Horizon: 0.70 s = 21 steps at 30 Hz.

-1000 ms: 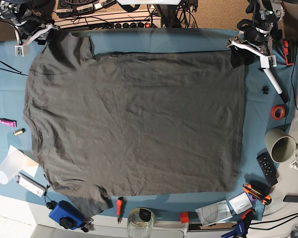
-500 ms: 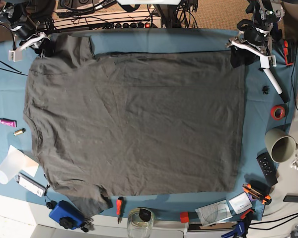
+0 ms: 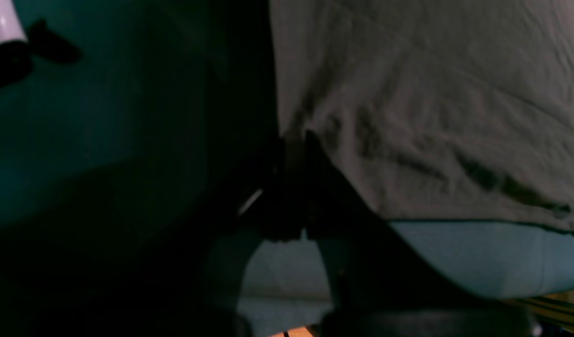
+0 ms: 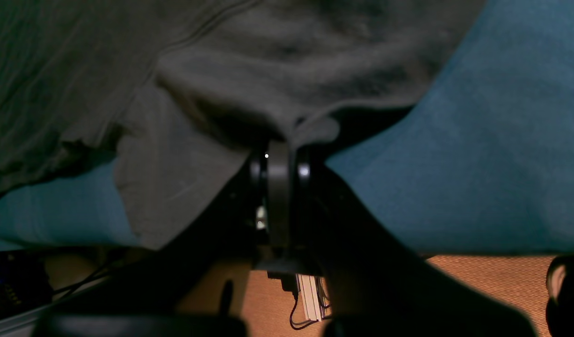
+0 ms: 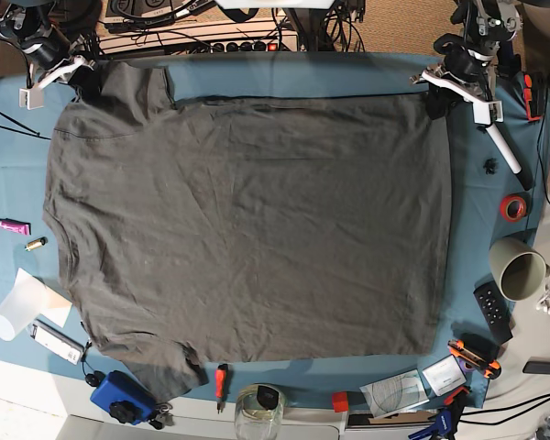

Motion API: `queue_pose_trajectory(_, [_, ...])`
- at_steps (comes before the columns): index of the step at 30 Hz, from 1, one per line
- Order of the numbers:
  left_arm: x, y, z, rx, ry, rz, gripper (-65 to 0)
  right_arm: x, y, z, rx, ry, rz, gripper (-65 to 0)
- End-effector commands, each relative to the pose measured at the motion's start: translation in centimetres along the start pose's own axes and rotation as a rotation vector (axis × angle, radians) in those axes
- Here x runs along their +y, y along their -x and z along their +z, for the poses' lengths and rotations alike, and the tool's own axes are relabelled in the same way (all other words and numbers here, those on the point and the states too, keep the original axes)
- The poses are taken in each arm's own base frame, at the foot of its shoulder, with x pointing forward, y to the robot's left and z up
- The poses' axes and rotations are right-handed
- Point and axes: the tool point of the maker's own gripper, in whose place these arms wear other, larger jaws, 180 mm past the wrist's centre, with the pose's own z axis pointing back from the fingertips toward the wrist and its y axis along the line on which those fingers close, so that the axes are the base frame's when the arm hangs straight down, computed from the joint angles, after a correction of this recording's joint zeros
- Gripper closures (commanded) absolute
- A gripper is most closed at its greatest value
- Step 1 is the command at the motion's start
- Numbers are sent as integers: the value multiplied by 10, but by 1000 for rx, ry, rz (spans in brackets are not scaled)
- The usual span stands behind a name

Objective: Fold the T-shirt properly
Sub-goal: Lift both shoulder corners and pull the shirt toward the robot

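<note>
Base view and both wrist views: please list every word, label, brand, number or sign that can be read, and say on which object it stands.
No text can be read in any view.
Remote control: button markings too small to read.
Paper with a round drawing: print too small to read.
T-shirt: no print or label visible.

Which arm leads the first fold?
Neither clearly: both share it. Left claw is shut on the T-shirt's hem corner, right claw shut on its sleeve; lifting together looks best.
</note>
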Motion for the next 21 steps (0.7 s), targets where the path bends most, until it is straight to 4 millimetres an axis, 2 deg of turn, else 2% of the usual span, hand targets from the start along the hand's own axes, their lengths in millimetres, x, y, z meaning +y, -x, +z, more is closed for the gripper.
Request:
queue_pose_trajectory(1, [6,32,3,135,-30,-11,0,-14,42,5,198,75,7,0])
queue_pose_trajectory(5, [3,29,6,136,-26,-22,0,-1,26,9,145,41,29,0])
queue_pose_trajectory(9, [-4,23,12,142,-16,-50,0,0,7,30,83,71,76,0])
queue_pose_trajectory(13, [-9,20,19,143,-11,-71,0,-8,-6,55,27,115,86,0])
queue_pose_trajectory(18, [-9,18,28,140,-24,-92,0,-15,-5,72,18,131,64,0])
queue_pose_trajectory(21, [4,16,39,143,-67,-94,0,-14,0,74,32,125,59,0])
